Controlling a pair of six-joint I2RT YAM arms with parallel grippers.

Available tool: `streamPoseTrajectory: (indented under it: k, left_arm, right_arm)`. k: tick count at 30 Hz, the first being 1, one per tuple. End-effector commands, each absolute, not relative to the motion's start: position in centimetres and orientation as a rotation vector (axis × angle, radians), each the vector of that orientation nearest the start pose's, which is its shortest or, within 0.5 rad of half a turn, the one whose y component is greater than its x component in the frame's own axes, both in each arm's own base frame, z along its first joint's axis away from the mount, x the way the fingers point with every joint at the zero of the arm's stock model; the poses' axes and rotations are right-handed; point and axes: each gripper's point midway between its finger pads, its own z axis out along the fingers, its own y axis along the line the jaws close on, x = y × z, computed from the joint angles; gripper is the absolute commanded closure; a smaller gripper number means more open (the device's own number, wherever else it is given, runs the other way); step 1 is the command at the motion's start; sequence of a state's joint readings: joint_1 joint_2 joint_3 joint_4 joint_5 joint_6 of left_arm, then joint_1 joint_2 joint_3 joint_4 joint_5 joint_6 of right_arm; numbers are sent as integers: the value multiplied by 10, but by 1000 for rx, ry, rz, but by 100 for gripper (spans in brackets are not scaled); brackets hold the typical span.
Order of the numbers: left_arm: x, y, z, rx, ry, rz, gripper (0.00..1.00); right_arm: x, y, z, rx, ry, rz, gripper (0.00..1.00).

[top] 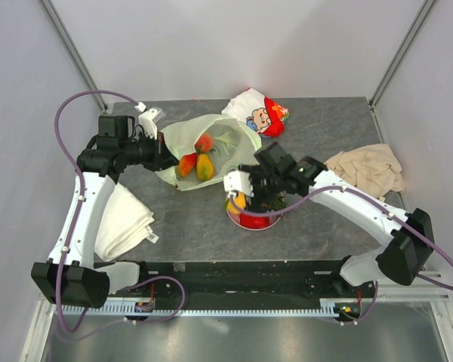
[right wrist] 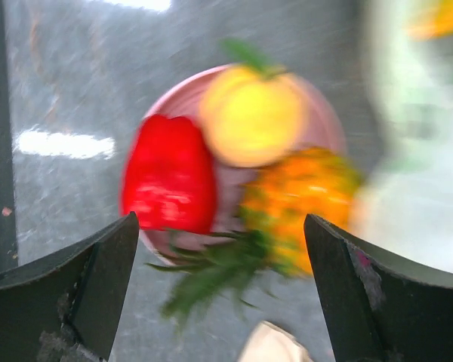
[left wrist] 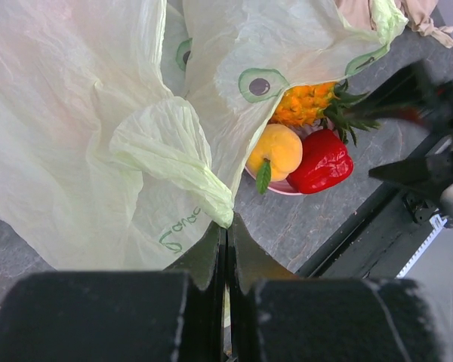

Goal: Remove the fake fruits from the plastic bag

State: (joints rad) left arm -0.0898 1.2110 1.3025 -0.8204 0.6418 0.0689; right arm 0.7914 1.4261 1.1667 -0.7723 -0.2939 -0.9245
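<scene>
Glossy plastic fruits [top: 204,167]: six counted. Three sit on one round pink plate [right wrist: 325,124] directly under the right gripper [right wrist: 220,219]: one red pepper [right wrist: 170,177], one yellow peach [right wrist: 249,113], one orange pineapple [right wrist: 302,196]. Three show inside one translucent pale-green plastic bag [left wrist: 75,113] just ahead of the left gripper [left wrist: 226,226]. One cartoon-printed pouch [top: 253,113]. Two cloths: one beige cloth [top: 370,167], one white folded cloth [top: 124,222].

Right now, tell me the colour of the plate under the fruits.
Pink: the plate shows best in the right wrist view.
</scene>
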Motion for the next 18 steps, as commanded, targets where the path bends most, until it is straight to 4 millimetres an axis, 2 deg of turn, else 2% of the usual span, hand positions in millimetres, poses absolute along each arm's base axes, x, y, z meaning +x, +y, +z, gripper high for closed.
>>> streamPoseTrajectory:
  k: [1, 3, 5, 7, 8, 11, 12, 13, 15, 17, 18]
  left_arm:
    - [287, -134, 289, 549, 2094, -765, 98]
    - [288, -134, 292, 550, 2084, -767, 98]
    - [288, -134, 299, 551, 2072, -763, 98]
    - [287, -132, 299, 549, 2086, -748, 98]
    - [287, -131, 297, 544, 2102, -746, 98]
    - [285, -132, 303, 550, 2105, -753, 98]
    - [285, -133, 306, 550, 2099, -756, 98]
    - [286, -132, 308, 548, 2098, -758, 98]
    - [289, -132, 308, 550, 2111, -758, 98]
    - [291, -128, 293, 566, 2160, -733, 98]
    - [291, -125, 283, 568, 2187, -713, 98]
  right_arm:
    - [264, 278, 232, -1747, 1591, 385, 2]
    - [286, 287, 245, -1621, 1641, 425, 4]
    - [316, 306, 252, -1529, 1635, 452, 6]
    - [340, 319, 238, -1488, 1668, 469, 12]
    - [353, 323, 238, -1462, 1662, 463, 14]
    - [373, 340, 230, -1455, 1656, 524, 25]
    - [374, 345, 230, -1462, 1639, 556, 31]
    - [377, 348, 222, -1465, 1642, 570, 33]
    - [382, 358, 221, -1446, 1598, 598, 36]
    - [391, 368, 208, -1394, 1617, 636, 37]
    - [400, 372, 196, -1363, 1655, 635, 37]
